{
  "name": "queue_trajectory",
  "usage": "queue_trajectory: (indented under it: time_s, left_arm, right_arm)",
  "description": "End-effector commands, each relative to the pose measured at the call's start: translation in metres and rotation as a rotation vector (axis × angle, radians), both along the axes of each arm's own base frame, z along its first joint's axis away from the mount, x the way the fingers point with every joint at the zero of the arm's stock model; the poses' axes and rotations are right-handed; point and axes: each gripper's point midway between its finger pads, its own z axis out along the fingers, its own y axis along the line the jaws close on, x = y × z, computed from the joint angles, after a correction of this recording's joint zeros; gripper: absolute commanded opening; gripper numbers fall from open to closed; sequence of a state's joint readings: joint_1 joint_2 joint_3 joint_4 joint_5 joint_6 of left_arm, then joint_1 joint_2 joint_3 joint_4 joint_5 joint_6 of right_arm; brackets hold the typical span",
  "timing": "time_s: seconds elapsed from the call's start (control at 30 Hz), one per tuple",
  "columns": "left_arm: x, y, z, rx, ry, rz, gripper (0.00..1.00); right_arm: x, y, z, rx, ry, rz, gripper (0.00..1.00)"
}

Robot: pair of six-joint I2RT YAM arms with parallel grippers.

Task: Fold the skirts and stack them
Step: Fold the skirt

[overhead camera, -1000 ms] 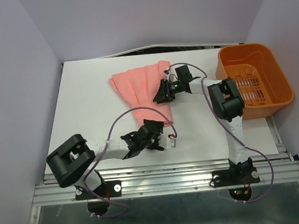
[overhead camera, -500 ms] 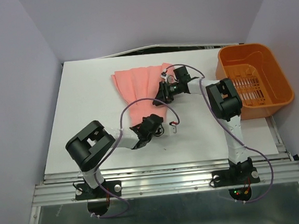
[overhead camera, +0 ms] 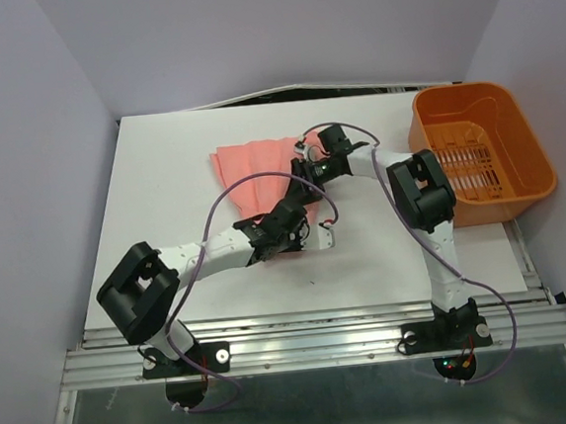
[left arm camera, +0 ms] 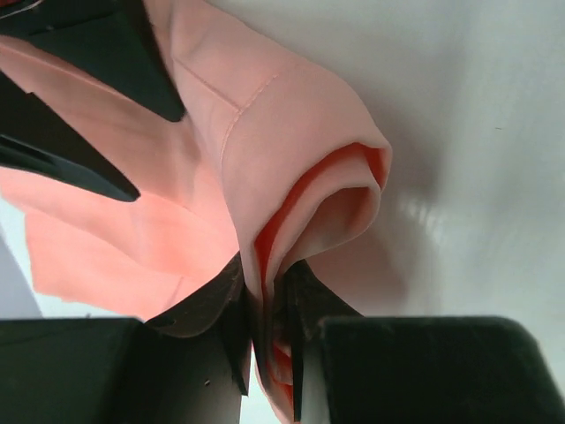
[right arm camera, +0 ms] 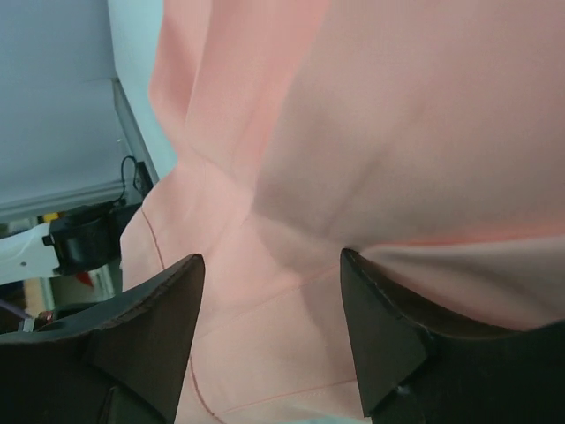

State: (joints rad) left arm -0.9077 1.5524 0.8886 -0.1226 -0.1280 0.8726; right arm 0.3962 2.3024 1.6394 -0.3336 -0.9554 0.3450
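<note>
Carry near end of the salmon-pink pleated fabric skirt (overhead camera: 249,161), pinched in clenched left jaws, evenly toward worktop's far edge, right jaws released above cloth.

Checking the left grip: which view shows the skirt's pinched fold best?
Left wrist: the left gripper pinches a rolled fold of the skirt close up. The top view shows more of the skirt, but the gripper hides the pinch. The right wrist shows mostly creased fabric.
</note>
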Motion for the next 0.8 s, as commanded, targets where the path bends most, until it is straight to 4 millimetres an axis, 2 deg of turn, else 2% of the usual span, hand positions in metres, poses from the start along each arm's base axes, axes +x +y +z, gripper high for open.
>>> queue_trajectory:
  time_s: [0.0,0.1,0.13,0.17,0.2,0.23,0.3,0.4,0.47,0.57,0.67,0.7,0.77]
  left_arm:
    - [-0.057,0.009,0.016,-0.003,0.267,-0.017,0.00]
    - [-0.076,0.006,0.028,-0.027,0.353,-0.049,0.00]
    - [-0.081,0.007,0.033,-0.033,0.370,-0.057,0.00]
    - [-0.093,0.011,0.034,-0.019,0.425,-0.072,0.00]
    - [-0.098,0.012,0.036,-0.021,0.449,-0.074,0.00]
    - [-0.108,0.011,0.042,-0.023,0.501,-0.092,0.00]
    - [-0.117,0.011,0.049,-0.028,0.546,-0.108,0.00]
    - [-0.128,0.003,0.066,-0.055,0.612,-0.142,0.00]
    - [-0.140,0.003,0.071,-0.055,0.676,-0.155,0.00]
    - [-0.150,0.000,0.077,-0.045,0.751,-0.171,0.00]
    - [-0.149,-0.004,0.085,-0.041,0.775,-0.176,0.00]
    - [-0.142,-0.009,0.090,-0.047,0.768,-0.181,0.00]
    - [-0.136,-0.007,0.095,-0.041,0.780,-0.167,0.00]
  right_arm:
    - [0.055,-0.011,0.023,-0.148,-0.273,-0.071,0.73]
    - [0.083,-0.015,0.042,-0.165,-0.357,-0.119,0.77]
    - [0.097,-0.010,0.060,-0.147,-0.414,-0.128,0.78]
    - [0.108,-0.015,0.054,-0.166,-0.419,-0.145,0.79]
    - [0.116,-0.015,0.056,-0.172,-0.440,-0.152,0.80]
    - [0.128,-0.013,0.068,-0.169,-0.501,-0.154,0.81]
    - [0.142,-0.014,0.059,-0.199,-0.537,-0.171,0.82]
    - [0.152,-0.014,0.043,-0.219,-0.552,-0.171,0.83]
    - [0.150,-0.012,0.034,-0.210,-0.534,-0.161,0.81]
    - [0.135,-0.001,0.023,-0.169,-0.512,-0.108,0.77]
    - [0.106,0.013,0.001,-0.168,-0.477,-0.015,0.66]
    - [0.090,0.020,-0.006,-0.159,-0.462,0.035,0.60]
    - [0.071,0.025,-0.014,-0.151,-0.426,0.079,0.55]
